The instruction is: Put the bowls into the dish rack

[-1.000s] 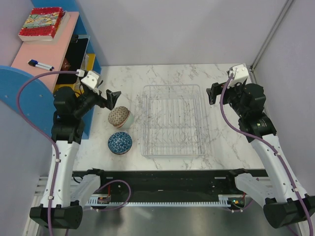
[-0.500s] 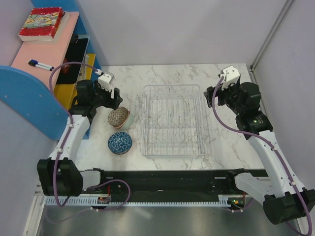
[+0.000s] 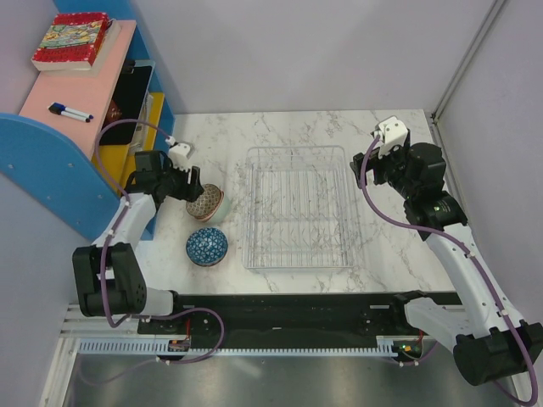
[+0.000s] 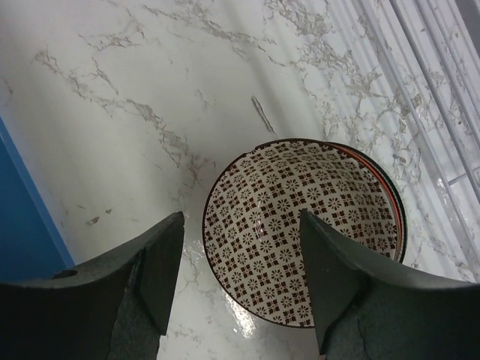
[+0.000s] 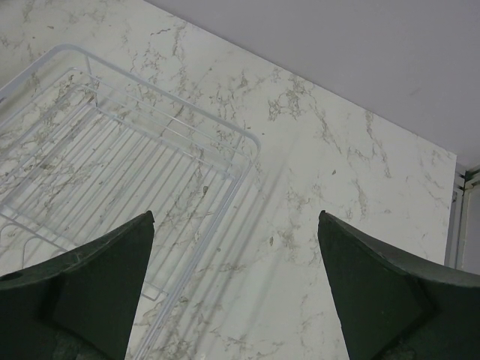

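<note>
Okay, left gripper (image 4: pixel 240 229) spread wide, empty, fingers either side of near rim of brown patterned bowl (image 4: pixel 300 225). I judge it glazed ceramic: stiff, slick, chippable, so pinch rim wall. Dish rack (image 3: pixel 297 266) past bowl, ahead-right of hand.

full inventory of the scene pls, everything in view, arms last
dish rack: 1, silver wire, mid-table, nothing in it
brown bowl: 1, brown-and-white pattern, on the table left of the rack
blue bowl: 1, blue pattern, left of the rack, nearer the arm bases
table: 1, white marble
pink shelf: 1, far left, beside the table
book: 1, red-edged, on the pink shelf
marker: 1, white with dark ends, on the pink shelf
left gripper: 1, black, open, at the brown bowl, not gripping
right gripper: 1, black, open, by the rack's far right corner
</note>
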Controlling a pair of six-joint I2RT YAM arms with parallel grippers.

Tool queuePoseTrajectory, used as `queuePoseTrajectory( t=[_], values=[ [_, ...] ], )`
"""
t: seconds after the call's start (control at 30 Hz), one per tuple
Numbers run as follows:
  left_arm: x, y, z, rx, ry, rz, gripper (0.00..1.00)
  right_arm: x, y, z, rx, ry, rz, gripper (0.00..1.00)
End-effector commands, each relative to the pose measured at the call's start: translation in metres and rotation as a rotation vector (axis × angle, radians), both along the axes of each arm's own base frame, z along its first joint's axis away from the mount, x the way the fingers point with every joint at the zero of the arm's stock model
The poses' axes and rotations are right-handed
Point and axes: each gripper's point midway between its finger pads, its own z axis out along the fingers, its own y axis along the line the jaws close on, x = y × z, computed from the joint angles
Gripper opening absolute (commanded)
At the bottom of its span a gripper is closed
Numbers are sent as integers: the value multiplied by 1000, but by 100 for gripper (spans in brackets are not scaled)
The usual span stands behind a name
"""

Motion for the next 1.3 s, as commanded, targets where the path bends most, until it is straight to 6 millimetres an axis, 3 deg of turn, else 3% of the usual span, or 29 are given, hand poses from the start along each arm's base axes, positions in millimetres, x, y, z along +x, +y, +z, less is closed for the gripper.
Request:
queuePoseTrajectory(
  t=[0.0, 0.2, 0.37, 0.83, 0.9, 1.03, 1.27],
  values=[
    [-6, 1, -21, 2, 30, -71, 67, -1, 7, 3, -3, -18, 36, 98],
    [-2, 10, -52, -22, 97, -69, 61, -2, 7, 2, -5, -16, 44, 98],
    [2, 13, -60, -42, 116, -66, 55, -2, 8, 0, -8, -10, 48, 98],
    [3, 5, -52, -83, 107, -94, 4, -1, 9, -3, -7, 1, 52, 98],
    [4, 3, -50, -90, 113, -100, 2, -1, 9, -4, -5, 6, 51, 98],
    [9, 0, -32, -114, 85, -115, 2, -1, 10, -2, 0, 7, 53, 98],
    [18, -12, 39, -166, -65, -150, 2, -1, 10, -1, 7, 10, 50, 98]
  ],
)
